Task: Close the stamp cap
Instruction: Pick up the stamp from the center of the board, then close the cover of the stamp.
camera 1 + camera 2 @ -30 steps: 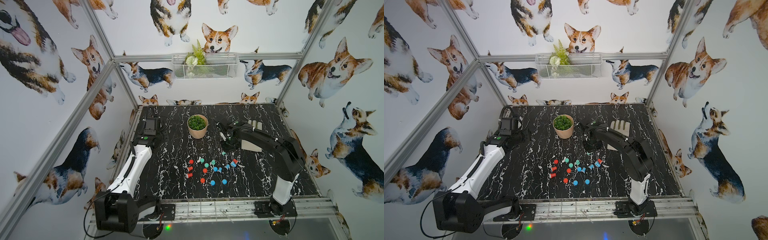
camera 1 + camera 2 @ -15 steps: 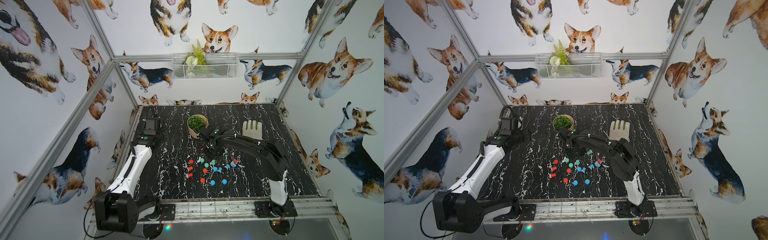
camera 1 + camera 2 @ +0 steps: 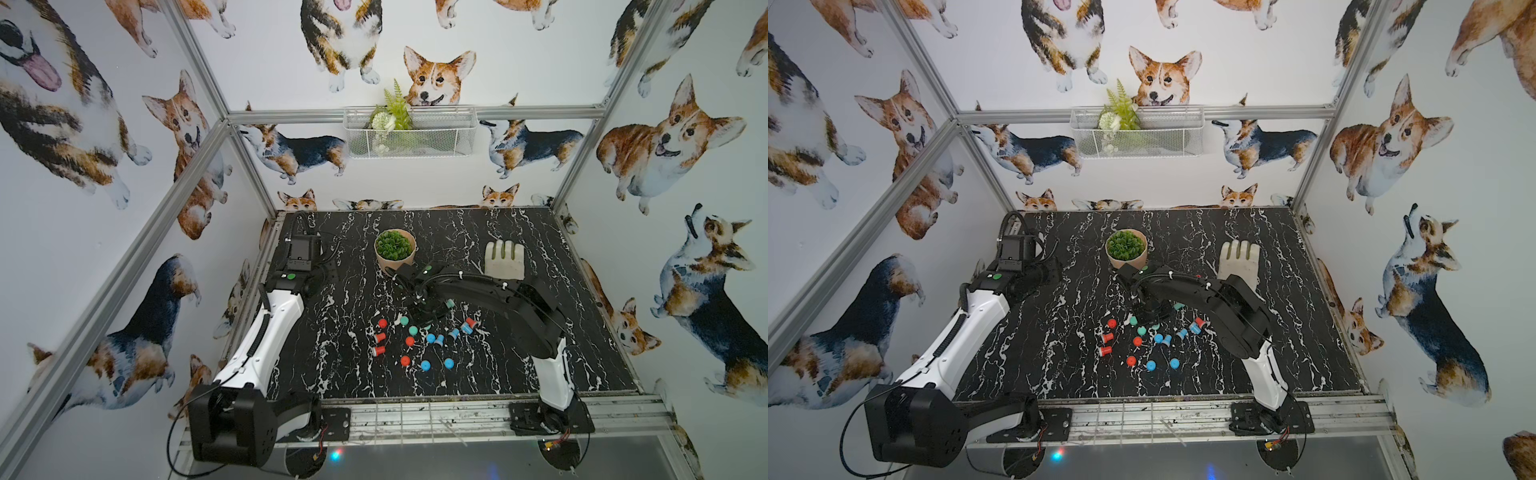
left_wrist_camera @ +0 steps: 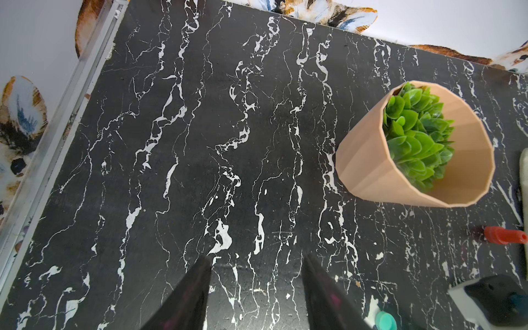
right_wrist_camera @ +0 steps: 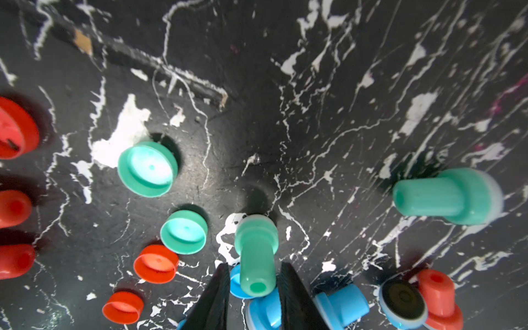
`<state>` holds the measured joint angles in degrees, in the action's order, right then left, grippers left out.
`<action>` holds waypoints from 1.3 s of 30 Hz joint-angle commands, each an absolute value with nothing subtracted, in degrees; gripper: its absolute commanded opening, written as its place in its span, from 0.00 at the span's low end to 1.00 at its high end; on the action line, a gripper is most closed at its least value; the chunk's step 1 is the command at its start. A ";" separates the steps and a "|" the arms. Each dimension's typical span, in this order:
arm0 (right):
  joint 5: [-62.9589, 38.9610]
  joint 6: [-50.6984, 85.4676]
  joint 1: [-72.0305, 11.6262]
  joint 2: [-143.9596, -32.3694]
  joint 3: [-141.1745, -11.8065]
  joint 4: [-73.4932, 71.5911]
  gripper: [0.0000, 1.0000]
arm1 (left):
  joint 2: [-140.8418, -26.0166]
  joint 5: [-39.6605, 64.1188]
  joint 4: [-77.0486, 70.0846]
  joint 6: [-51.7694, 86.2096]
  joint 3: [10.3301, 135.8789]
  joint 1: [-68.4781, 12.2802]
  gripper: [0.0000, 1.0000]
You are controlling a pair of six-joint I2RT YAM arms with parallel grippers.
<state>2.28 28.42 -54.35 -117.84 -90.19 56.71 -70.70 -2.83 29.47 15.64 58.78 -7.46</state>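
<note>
My right gripper (image 5: 255, 281) is open around the handle of a green stamp (image 5: 256, 251), whose white-rimmed face rests down on the table. In both top views the right gripper (image 3: 424, 318) (image 3: 1152, 320) hangs over the back of the scattered stamps. Two green caps lie open side up nearby, the larger-looking cap (image 5: 147, 168) farther off and the other cap (image 5: 184, 232) close beside that stamp. A second green stamp (image 5: 445, 195) lies on its side. My left gripper (image 4: 257, 260) is open over bare table at the back left (image 3: 328, 270).
Red and blue stamps and caps lie scattered around, such as a red cap (image 5: 155, 267) and a blue stamp (image 5: 343, 304). A potted plant (image 3: 395, 249) (image 4: 414, 143) stands behind the right gripper, and a pale hand-shaped block (image 3: 504, 259) at the back right.
The right arm swung left toward the plant pot, then came forward and down over the scattered caps. The left arm has not moved.
</note>
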 commanded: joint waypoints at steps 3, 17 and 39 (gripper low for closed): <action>1.83 29.27 -54.40 -118.48 -89.41 55.46 0.31 | -70.49 -2.89 28.65 15.64 58.97 -7.33 0.55; 2.11 29.27 -54.45 -118.70 -89.12 55.02 0.26 | -70.43 -2.86 28.66 15.64 58.93 -7.36 0.55; 2.02 29.72 -58.06 -117.70 -94.75 59.41 0.11 | -70.26 -2.83 28.57 15.73 58.89 -7.37 0.55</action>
<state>2.68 28.60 -57.32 -116.81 -93.71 57.69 -70.57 -2.85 29.47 15.64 58.78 -7.46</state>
